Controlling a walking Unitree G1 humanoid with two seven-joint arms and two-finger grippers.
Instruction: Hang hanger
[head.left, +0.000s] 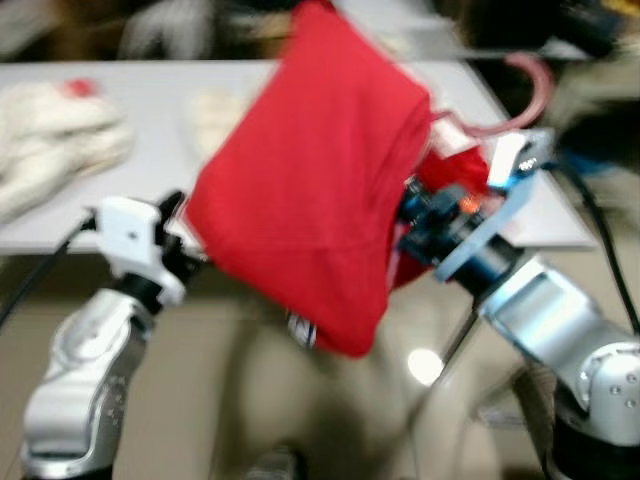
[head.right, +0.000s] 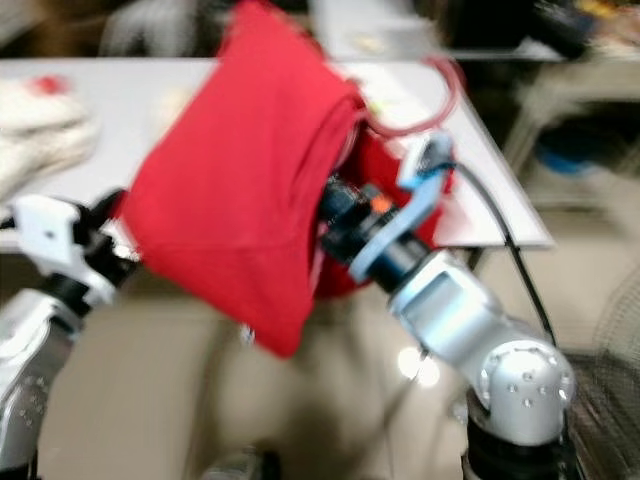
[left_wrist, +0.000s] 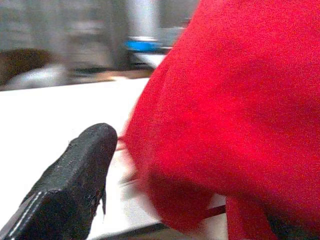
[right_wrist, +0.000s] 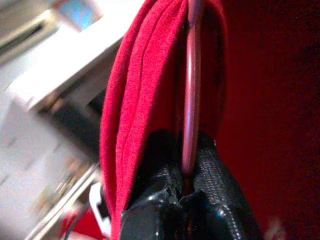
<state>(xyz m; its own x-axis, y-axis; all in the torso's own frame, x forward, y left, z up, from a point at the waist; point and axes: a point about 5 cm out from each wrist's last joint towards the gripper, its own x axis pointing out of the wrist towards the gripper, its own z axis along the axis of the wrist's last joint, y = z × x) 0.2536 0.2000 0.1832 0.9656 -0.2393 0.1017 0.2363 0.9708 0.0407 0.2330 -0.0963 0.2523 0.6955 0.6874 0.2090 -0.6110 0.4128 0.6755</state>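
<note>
**A:** What sits furthest left of the red garment?

**B:** A lumpy cream-white cloth lies on the pale grey table, well left of the large red fabric garment. Just below and left of the garment is my left gripper; one black finger shows beside the red cloth, and I cannot tell whether it is open or closed.

**A:** And the hanger?

**B:** The thin pink wire hanger runs inside the garment's folds; its curved hook sticks out at the garment's upper right. My right gripper, at the garment's right edge, is clamped closed on the hanger wire.
</note>
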